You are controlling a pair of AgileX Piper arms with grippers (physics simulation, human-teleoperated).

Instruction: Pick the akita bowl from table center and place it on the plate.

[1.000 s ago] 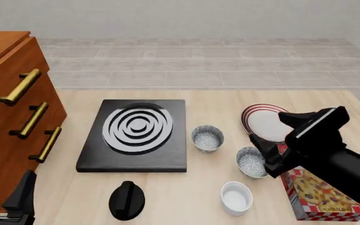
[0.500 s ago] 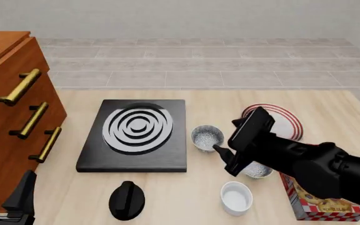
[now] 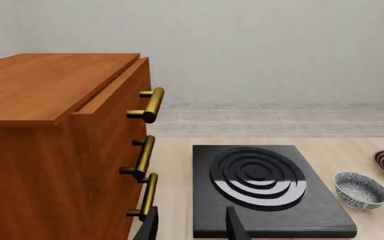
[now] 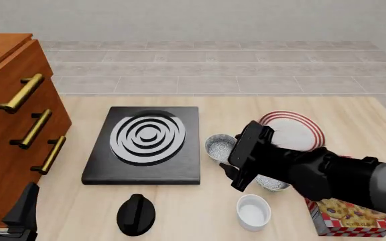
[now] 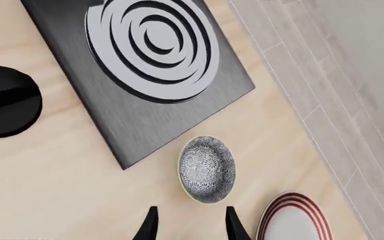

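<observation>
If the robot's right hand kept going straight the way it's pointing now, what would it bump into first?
Probably the akita bowl: in the wrist view it lies straight ahead of the right hand, whose fingers are open. Depth is hard to judge.

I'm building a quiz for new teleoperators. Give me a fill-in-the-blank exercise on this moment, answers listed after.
1. The akita bowl sits between the black burner plate and the ____-ringed plate.
2. The right gripper has its fingers ____, with nothing between them.
3. The wooden cabinet shows ____ brass handles.
4. The bowl nearest the camera in the front view, the plain bowl, is ____ in colour.

Missing words: red; open; three; white
</observation>
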